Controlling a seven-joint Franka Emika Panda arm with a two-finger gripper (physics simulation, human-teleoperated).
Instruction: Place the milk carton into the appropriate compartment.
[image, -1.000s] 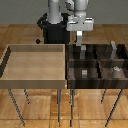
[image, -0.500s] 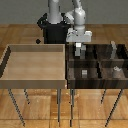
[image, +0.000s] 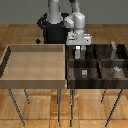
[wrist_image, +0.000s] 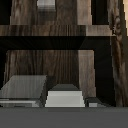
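Arm over dark divided bin, carton in grip
Gripper (image: 79, 51) clamped on milk carton (image: 79, 52), hanging above far compartment (image: 80, 54) by the light-tan tray (image: 35, 80); small grey blocks (image: 84, 73) in nearer cells.

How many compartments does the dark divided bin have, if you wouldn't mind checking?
4: two rear cells and two front cells. The end effector partly hides one rear cell.

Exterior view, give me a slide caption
Panda gripper lowers a milk carton over the dark divided bin, beside a light-tan tray.
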